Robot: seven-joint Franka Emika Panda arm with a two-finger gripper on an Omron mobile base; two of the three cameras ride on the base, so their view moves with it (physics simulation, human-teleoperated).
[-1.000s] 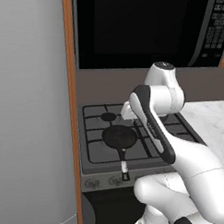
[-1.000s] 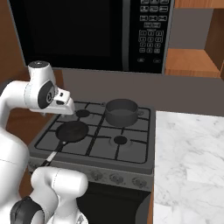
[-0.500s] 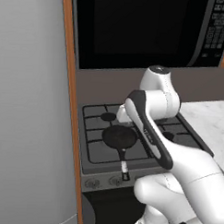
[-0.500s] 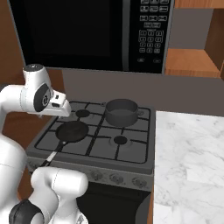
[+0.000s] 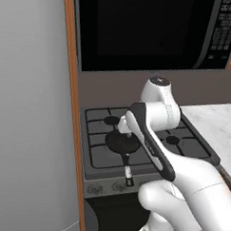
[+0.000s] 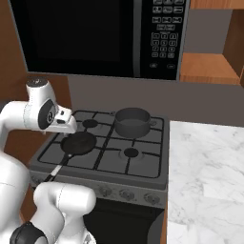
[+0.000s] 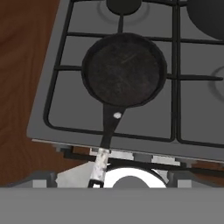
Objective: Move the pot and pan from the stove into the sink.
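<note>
The flat black pan [image 7: 124, 70] lies on the stove's [image 6: 119, 155] front left burner, and its thin handle [image 7: 105, 140] reaches past the front edge over the knobs. The dark grey pot [image 6: 132, 122] stands on the back burner to the pan's right, and its edge [image 7: 209, 13] shows at the top right of the hand view. My gripper [image 6: 66, 127] hovers above the pan [image 5: 121, 142] and looks straight down on it. It is open and empty, and its fingertips [image 7: 42, 177] stand far apart. The sink is out of view.
A black microwave [image 6: 95, 35] hangs low over the stove. White marble counter [image 6: 205, 171] runs to the right. A wooden panel [image 5: 69, 110] and a tall grey wall [image 5: 32, 113] close in the stove's left side. My own arm [image 5: 154, 147] hides the stove's middle.
The hand has swung a little left and down, from over the stove's left side to above the pan. Pan and pot have not moved, and the jaws stay open.
</note>
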